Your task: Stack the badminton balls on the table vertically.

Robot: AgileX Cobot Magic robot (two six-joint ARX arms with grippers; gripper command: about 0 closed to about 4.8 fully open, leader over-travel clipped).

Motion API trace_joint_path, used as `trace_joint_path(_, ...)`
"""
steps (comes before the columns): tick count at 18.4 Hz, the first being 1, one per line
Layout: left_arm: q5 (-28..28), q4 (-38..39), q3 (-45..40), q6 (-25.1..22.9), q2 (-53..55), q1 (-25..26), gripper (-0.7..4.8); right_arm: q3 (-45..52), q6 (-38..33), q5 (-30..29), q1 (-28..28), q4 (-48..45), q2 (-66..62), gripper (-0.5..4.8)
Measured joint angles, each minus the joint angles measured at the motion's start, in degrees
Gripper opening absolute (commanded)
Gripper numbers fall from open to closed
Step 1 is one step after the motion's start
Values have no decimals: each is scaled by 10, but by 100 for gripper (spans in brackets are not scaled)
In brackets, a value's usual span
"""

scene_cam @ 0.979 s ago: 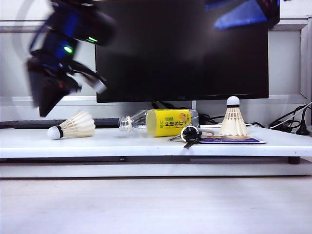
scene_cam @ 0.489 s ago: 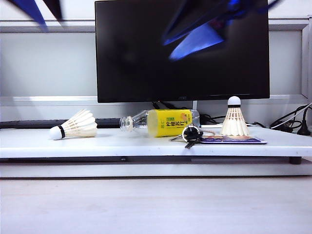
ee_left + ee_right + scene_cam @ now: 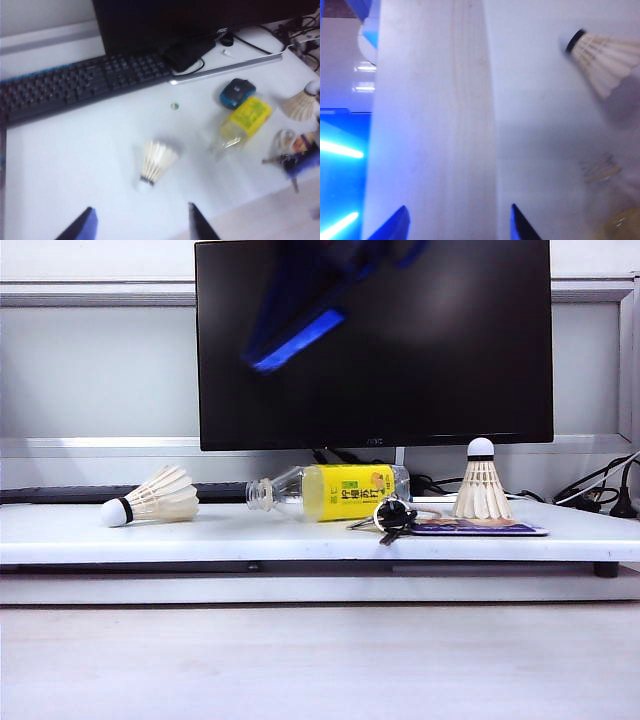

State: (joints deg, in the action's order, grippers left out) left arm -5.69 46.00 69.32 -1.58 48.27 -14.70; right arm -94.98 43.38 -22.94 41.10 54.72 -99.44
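Observation:
One badminton ball [image 3: 150,498] lies on its side at the left of the white table [image 3: 300,542], cork tip pointing left. The other badminton ball [image 3: 481,480] stands upright at the right, cork on top. From high up, the left wrist view shows the lying ball [image 3: 155,162] and the upright ball [image 3: 300,102]. My left gripper [image 3: 141,214] is open and empty, well short of the lying ball. My right gripper [image 3: 458,210] is open and empty over the table's front edge, apart from the lying ball [image 3: 607,60]. A blurred blue streak of my right arm [image 3: 300,335] crosses the monitor.
A yellow-labelled clear bottle [image 3: 330,492] lies between the balls, with keys [image 3: 392,515] and a flat card [image 3: 480,528] by the upright one. A monitor [image 3: 450,340] stands behind. Keyboard [image 3: 85,82], mouse [image 3: 237,92] and cables sit further back.
My left arm has swung up out of the exterior view. My right arm's blue blur has swept from the upper right leftward across the monitor. Both balls stay put.

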Motion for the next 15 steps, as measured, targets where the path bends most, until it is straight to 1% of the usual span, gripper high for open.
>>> trace_joint_path(2,8,8,-76,15,-52,0,247,-49,18,15,11,26,-42,257)
trace_joint_path(3,8,5,-100,20,-70,0,247,-70,25,15,14,43,-58,221)
trace_joint_path(4,8,5,-117,26,-86,0,247,-88,28,15,16,53,-73,197)
trace_joint_path(7,9,8,-169,47,-130,0,247,-167,41,20,20,81,-134,198)
trace_joint_path(9,9,21,-185,54,-135,0,247,-194,48,24,20,82,-150,198)
trace_joint_path(11,9,27,-212,60,-135,0,247,-215,71,25,20,81,-169,198)
trace_joint_path(15,9,27,-262,64,-134,0,247,-218,115,35,29,50,-191,198)
